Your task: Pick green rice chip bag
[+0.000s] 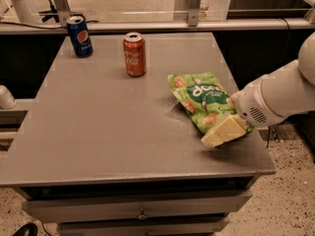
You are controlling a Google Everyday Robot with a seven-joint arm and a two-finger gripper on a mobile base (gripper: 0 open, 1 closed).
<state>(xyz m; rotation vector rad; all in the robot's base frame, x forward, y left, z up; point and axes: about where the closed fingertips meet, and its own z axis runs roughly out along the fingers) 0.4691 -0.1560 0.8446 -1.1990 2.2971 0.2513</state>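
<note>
The green rice chip bag (203,99) lies flat on the right side of the grey table (98,127), with a dark green logo patch and pictured tan chips. My gripper (220,132) comes in from the right on a white arm and sits low over the bag's near right corner, covering that end of the bag. Its cream-coloured finger (224,131) points left towards the table's front edge.
A red cola can (134,54) stands upright at the back middle of the table. A blue Pepsi can (79,36) stands at the back left. The table's right and front edges are close to the gripper. Drawers sit under the tabletop.
</note>
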